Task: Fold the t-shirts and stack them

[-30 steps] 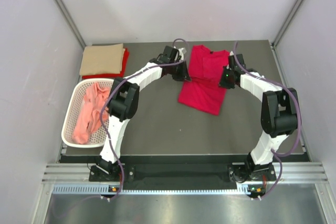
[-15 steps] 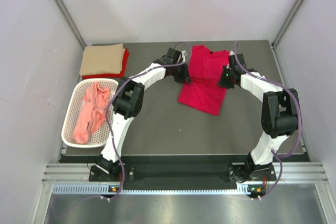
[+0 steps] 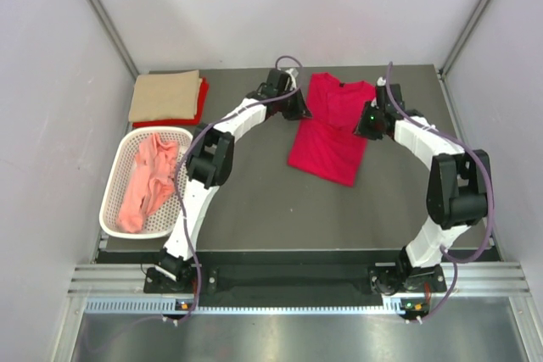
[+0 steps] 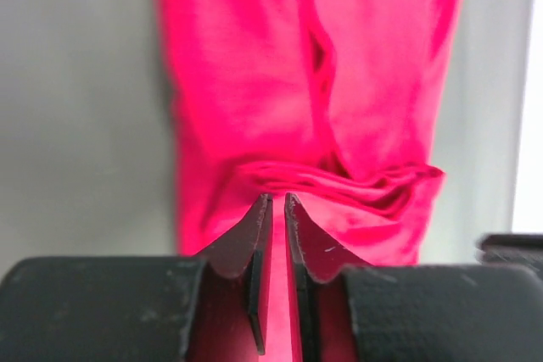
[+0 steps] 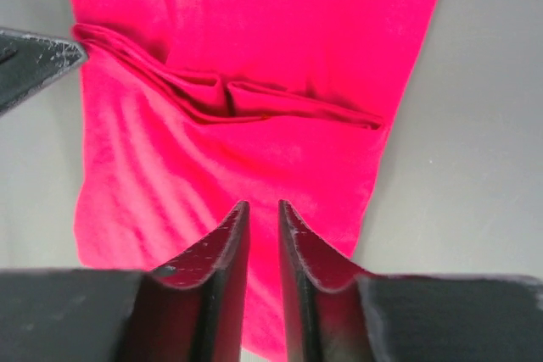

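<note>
A bright crimson t-shirt (image 3: 327,137) lies flat on the dark table, collar at the far end. A wrinkle runs across it in the left wrist view (image 4: 288,65) and in the right wrist view (image 5: 254,31). My left gripper (image 3: 299,108) sits at the shirt's left edge near the shoulder. Its jaws (image 4: 277,197) are closed to a thin slit over the cloth, with nothing bunched at the tips. My right gripper (image 3: 363,125) is at the right edge, and its jaws (image 5: 261,203) are also nearly closed above the cloth. A left fingertip (image 5: 34,57) shows in the right wrist view.
A folded tan shirt (image 3: 165,95) lies on a folded red one (image 3: 200,108) at the far left corner. A white mesh basket (image 3: 114,167) at the left holds a crumpled salmon pink shirt (image 3: 144,180). Grey walls enclose the table.
The left gripper has moved a little toward the shirt's collar end, and the right one has risen slightly. The crimson shirt has stayed in place.
</note>
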`<state>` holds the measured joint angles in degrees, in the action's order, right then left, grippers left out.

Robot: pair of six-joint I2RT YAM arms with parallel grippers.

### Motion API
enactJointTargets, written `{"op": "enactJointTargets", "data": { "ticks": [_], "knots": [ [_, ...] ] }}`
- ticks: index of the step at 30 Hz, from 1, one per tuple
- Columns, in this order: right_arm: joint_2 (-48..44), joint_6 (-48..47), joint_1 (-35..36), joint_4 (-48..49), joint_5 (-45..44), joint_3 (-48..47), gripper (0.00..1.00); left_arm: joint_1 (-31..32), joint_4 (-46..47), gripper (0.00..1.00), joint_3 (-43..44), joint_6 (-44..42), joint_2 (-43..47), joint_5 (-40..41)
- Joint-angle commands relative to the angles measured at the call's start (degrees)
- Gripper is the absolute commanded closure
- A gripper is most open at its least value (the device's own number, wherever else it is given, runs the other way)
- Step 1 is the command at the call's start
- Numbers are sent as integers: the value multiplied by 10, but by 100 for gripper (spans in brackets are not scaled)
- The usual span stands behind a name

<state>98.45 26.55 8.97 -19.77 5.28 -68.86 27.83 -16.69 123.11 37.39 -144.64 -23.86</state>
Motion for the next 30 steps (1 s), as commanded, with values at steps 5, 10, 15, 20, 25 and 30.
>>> {"op": "enactJointTargets", "data": {
  "ticks": [5,10,15,20,25,30],
  "knots": [
    [-70,-5,-4,-69,40,40,65,-16,-63,80,-103,-90,160,67],
    [-122,-7,-4,-96,76,99,58,-16,-22,75,-277,-117,255,16],
    [-166,-5,-5,-90,105,167,53,-15,-2,75,-339,-109,257,-69],
    [-180,1,-5,-58,133,217,52,-14,5,73,-370,-112,259,-73],
    [-174,4,-5,-33,148,245,50,-14,35,71,-400,-105,259,-85],
    [-179,-2,-4,8,152,265,50,-14,74,71,-434,-88,255,-109]
  ]
}}
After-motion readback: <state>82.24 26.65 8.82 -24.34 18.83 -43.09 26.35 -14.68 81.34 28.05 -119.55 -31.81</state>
